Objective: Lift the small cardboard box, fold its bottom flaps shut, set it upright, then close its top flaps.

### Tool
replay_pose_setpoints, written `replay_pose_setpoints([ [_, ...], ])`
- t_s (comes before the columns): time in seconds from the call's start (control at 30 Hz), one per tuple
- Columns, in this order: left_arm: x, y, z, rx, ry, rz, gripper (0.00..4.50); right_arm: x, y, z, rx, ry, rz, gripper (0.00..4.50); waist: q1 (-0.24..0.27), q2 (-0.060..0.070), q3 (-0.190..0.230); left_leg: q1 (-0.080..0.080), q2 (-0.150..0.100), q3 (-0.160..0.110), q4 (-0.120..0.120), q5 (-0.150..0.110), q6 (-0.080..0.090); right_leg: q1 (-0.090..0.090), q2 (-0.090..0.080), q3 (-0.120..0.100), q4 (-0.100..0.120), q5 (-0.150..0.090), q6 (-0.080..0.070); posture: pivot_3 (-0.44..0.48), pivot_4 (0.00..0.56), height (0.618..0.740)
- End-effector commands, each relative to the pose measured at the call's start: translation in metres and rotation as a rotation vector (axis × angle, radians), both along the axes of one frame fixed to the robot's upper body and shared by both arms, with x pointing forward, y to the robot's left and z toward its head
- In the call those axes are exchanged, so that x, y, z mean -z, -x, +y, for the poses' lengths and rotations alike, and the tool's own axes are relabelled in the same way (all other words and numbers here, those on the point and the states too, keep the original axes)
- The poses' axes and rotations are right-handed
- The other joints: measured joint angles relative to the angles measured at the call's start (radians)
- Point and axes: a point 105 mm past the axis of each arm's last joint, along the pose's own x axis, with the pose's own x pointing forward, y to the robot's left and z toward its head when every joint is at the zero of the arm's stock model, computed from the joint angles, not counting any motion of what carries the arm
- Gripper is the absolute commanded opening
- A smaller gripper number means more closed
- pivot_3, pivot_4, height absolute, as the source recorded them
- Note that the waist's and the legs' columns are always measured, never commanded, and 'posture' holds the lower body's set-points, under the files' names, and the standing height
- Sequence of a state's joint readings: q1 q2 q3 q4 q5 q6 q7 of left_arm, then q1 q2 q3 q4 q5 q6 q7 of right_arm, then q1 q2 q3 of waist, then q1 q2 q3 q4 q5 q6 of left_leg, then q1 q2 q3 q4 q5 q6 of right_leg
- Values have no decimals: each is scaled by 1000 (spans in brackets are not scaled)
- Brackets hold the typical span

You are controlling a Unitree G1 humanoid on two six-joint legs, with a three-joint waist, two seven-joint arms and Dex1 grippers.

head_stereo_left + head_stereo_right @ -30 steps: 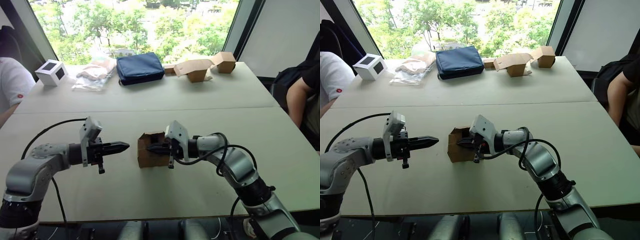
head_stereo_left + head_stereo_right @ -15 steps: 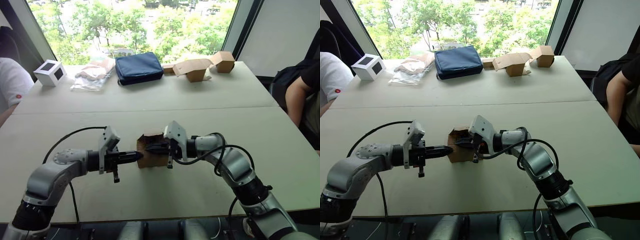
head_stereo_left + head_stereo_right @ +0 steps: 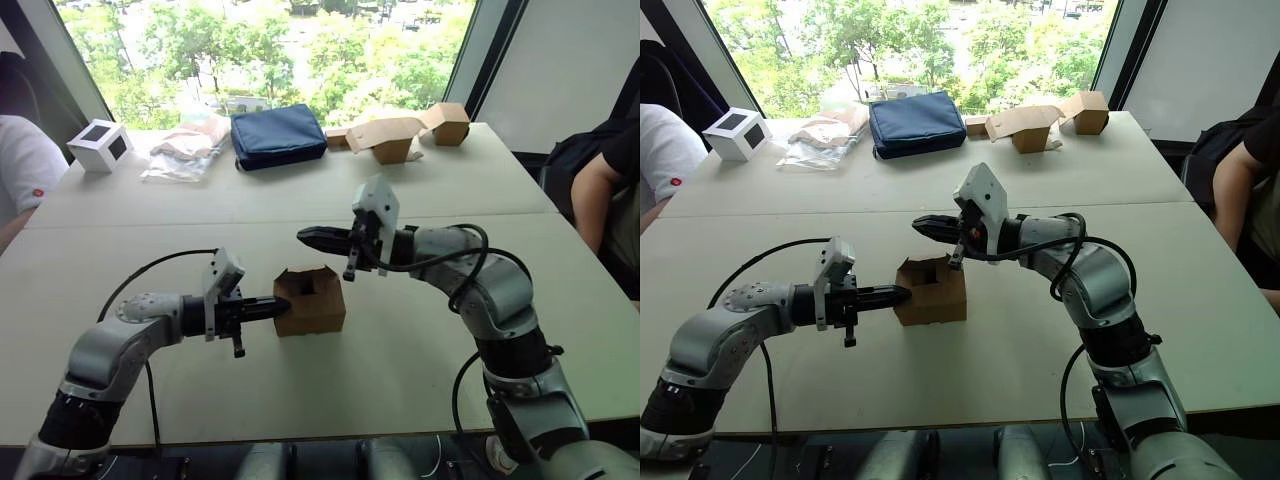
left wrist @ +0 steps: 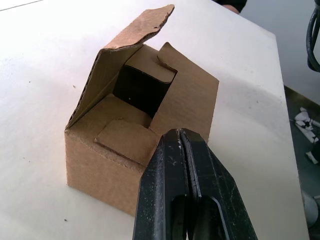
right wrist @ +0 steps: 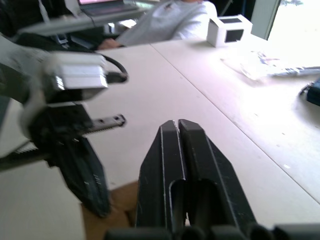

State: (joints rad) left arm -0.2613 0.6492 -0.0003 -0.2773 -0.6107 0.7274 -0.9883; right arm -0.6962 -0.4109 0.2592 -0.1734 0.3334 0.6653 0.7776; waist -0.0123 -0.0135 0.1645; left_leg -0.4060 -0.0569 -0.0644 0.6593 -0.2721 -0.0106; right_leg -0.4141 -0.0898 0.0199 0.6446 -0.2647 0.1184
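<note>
Surface: pale beige bench [image 3: 420, 350] made of two tops with a seam across the middle of the frame. Large window behind it, green trees outside.

Far edge of the bench, upper part of the frame, left to right: white cube with a black square panel [image 3: 99, 145]; clear plastic bags [image 3: 183, 152]; dark blue fabric pouch [image 3: 278, 136]; brown carton with a long drooping flap [image 3: 392, 136].

People: one in a white sleeve [image 3: 22, 165] at the left edge; one in dark clothing [image 3: 610, 180] at the right edge.

Small plain brown cardboard box [image 3: 311, 300]: stands on the bench at centre frame, its upper flaps [image 4: 137, 37] part-raised, dark interior showing.

Left end effector [image 3: 272, 308]: black fingers pressed together, holding nothing, tips touching the box's left side just below the rim.

Right end effector [image 3: 310, 236]: fingers closed together, empty, raised above the box and apart from it, pointing toward the left of the frame.
</note>
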Motion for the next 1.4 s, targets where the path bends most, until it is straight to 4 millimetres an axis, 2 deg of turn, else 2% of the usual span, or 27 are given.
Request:
replay_pose_setpoints([
  [0.03,-5,1,-3,9,1,-30,13,8,3,10,-45,85,-88,0,-1,0,0,0,0,0,0,0,0,0,0,0,0,0,0,0,150,740],
  [0.27,-9,1,2,8,-2,-40,13,26,18,12,-95,123,-55,0,0,0,0,0,0,0,-1,0,0,0,1,0,0,0,0,0,150,740],
  [0.47,-14,-4,6,3,0,-50,13,33,21,7,-81,124,-33,0,-1,0,0,0,0,0,-1,0,0,-1,1,0,0,0,0,0,150,740],
  [0.7,-23,-27,4,-68,53,-96,13,35,20,6,-62,124,-41,0,1,0,0,0,0,0,-1,0,0,0,2,0,0,0,0,0,150,740],
  [0.97,-9,-46,-9,-91,42,-120,13,25,23,7,-70,98,-80,0,0,0,0,0,0,0,-1,1,-1,-1,2,0,0,0,0,0,150,740],
  [1.13,-8,-45,-13,-88,67,-111,13,15,38,4,-118,65,-107,0,2,0,0,0,0,0,-1,1,-1,0,2,0,0,0,0,0,150,740],
  [1.27,-10,-42,-14,-81,93,-95,13,25,50,1,-149,102,-100,0,1,0,0,0,0,0,-1,1,-1,0,2,0,0,0,0,0,150,740],
  [1.4,-10,-42,-14,-84,99,-89,13,35,52,0,-151,130,-88,0,1,0,0,0,0,0,-1,1,-1,0,2,0,0,0,0,0,150,740],
])
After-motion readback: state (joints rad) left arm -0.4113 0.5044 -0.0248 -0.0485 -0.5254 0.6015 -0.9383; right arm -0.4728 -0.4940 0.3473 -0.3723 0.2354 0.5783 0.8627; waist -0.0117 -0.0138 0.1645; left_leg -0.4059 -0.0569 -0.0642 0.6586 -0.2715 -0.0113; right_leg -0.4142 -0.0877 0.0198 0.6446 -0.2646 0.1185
